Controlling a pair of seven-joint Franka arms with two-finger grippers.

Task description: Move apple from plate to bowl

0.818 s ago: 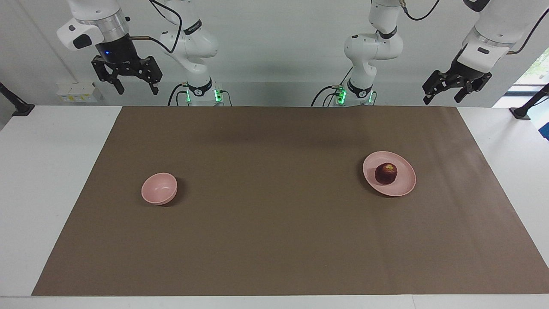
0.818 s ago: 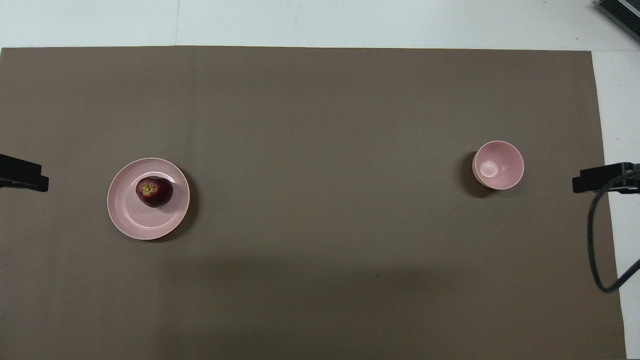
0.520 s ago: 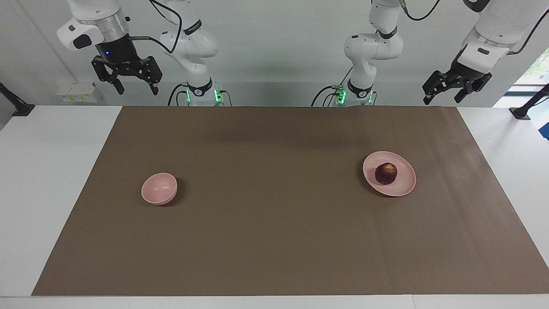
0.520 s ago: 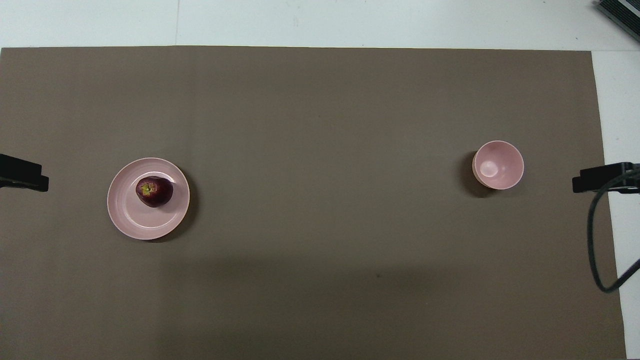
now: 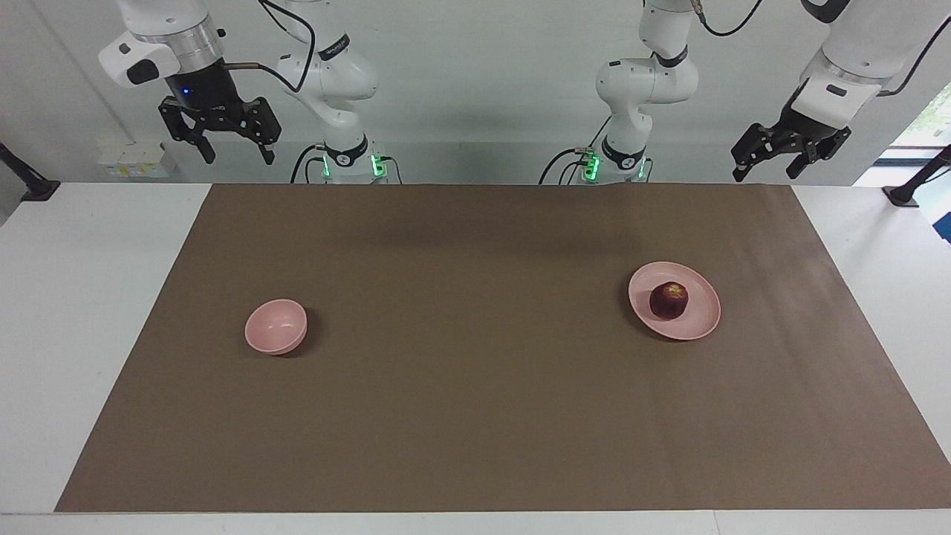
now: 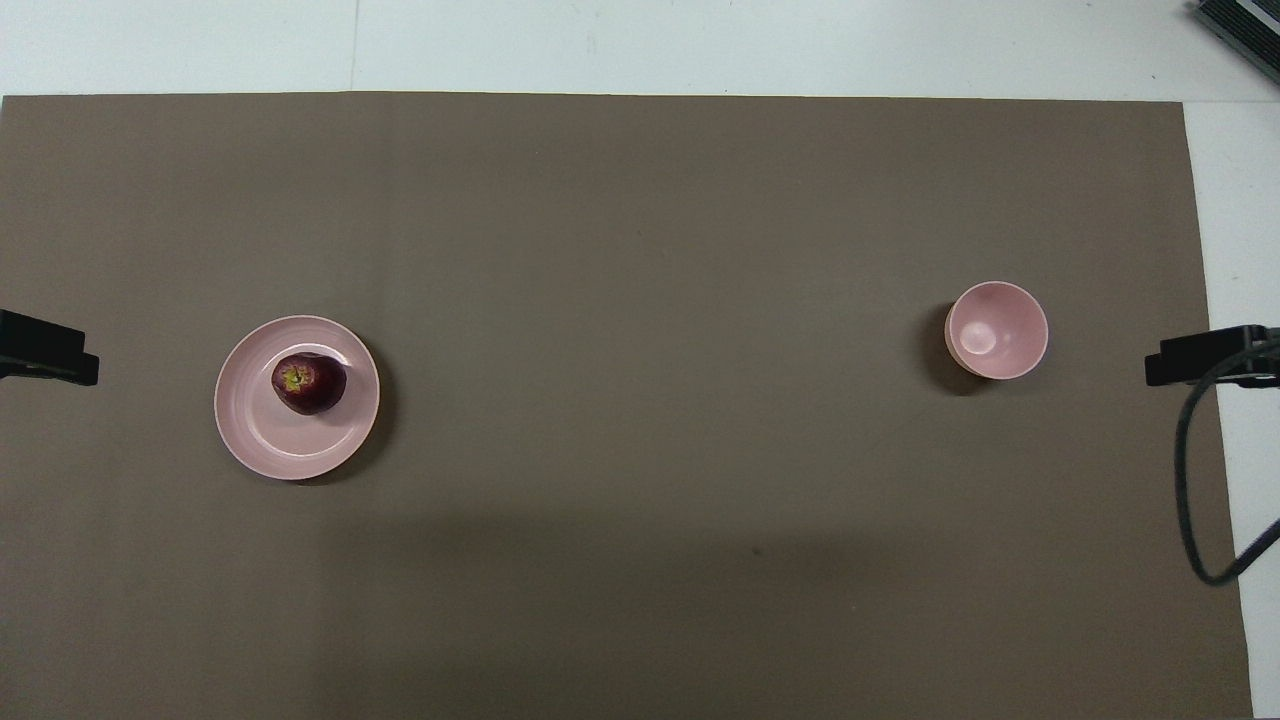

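The dark red apple (image 5: 669, 300) lies on the pale pink plate (image 5: 697, 325) toward the left arm's end of the table. In the overhead view the apple (image 6: 309, 383) sits a little off the middle of the plate (image 6: 268, 445). The small pale pink bowl (image 5: 275, 327) stands empty toward the right arm's end and also shows in the overhead view (image 6: 997, 330). My left gripper (image 5: 765, 173) hangs open and empty, high over the table's edge by its base, well apart from the plate. My right gripper (image 5: 238, 157) hangs open and empty, high over its own end.
A brown mat (image 5: 475, 416) covers most of the white table (image 5: 82, 297). In the overhead view a black cable (image 6: 1188, 480) loops down by the right gripper's tip (image 6: 1200, 357). The left gripper's tip (image 6: 50, 350) shows at the mat's edge.
The left gripper has stayed still up in the air. The apple, plate, bowl and right gripper have not moved.
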